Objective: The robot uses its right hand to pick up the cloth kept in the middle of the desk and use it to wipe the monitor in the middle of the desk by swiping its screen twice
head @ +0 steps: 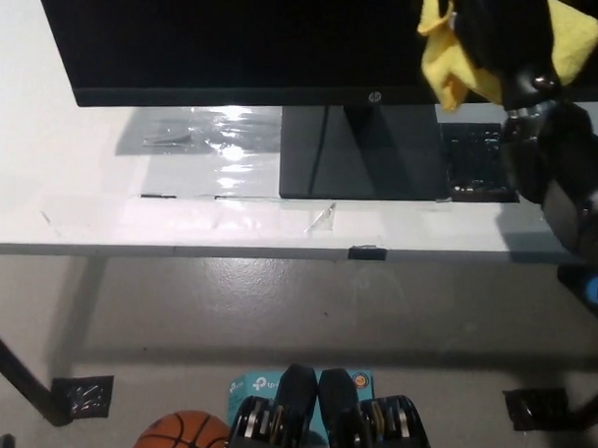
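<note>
The black monitor (246, 40) fills the top of the head view, its dark screen facing me and its stand (365, 153) resting on the white desk (132, 213). My black right hand (507, 40) is raised against the right part of the screen, shut on a yellow cloth (447, 62) that bunches out on both sides of it. The black right arm (566, 174) runs down to the right edge. My left hand is out of view.
A dark keyboard-like object (478, 157) lies on the desk behind the arm. Under the desk are a basketball (179, 438), a teal box (249, 387), a black desk leg foot (77, 398) and grey floor.
</note>
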Motion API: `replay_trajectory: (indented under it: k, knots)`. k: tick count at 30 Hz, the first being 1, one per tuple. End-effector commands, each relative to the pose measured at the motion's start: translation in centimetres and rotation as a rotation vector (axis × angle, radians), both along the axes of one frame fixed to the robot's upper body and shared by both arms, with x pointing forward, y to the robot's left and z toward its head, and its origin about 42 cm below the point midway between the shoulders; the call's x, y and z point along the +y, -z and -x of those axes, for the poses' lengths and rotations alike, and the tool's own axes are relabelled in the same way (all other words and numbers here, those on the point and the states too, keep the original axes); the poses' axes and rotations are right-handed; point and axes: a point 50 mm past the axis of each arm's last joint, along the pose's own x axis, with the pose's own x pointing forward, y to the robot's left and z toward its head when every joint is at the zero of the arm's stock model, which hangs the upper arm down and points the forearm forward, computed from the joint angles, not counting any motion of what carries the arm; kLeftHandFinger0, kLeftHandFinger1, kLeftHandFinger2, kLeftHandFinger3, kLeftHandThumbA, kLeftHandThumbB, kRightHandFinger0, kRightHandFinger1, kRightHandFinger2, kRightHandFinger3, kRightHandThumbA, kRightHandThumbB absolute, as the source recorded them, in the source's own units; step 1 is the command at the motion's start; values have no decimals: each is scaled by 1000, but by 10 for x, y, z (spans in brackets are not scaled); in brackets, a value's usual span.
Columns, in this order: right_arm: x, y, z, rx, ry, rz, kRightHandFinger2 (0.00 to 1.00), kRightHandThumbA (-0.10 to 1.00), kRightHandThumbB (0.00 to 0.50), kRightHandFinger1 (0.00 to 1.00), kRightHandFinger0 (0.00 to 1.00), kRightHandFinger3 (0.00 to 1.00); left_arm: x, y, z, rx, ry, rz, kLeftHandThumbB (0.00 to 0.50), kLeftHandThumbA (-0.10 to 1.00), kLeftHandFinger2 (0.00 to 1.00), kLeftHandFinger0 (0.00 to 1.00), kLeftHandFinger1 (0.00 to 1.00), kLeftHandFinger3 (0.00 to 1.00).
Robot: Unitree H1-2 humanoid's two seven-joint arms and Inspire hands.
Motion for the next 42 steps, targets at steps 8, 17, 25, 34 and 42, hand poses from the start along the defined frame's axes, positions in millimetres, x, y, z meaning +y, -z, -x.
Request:
replay_trajectory:
  k: [8, 17, 25, 34, 42]
  knots:
    - [-58, -23, 1, -55, 118, -31, 395, -100, 56, 0, 0, 162, 8, -13, 8, -27, 11, -16, 186, 17, 673, 505, 544, 791]
    - [-35, -18, 0, -74, 115, -119, 358, -100, 75, 0, 0, 72, 10, -9, 4, -19, 27, -28, 207, 46, 677, 515, 549, 806]
    - [17, -27, -5, -77, 115, -254, 383, -100, 43, 0, 0, 213, 5, -17, 0, -25, 39, -25, 182, -5, 663, 526, 543, 805]
    - [91, -32, -2, -27, 74, -407, 241, -100, 56, 0, 0, 252, 1, -15, -5, -34, 62, -25, 187, -18, 658, 508, 528, 784]
    - [175, -45, 12, 39, -60, -458, 190, -100, 0, 0, 0, 135, -2, -18, -13, -30, 87, -41, 153, -46, 658, 506, 527, 819]
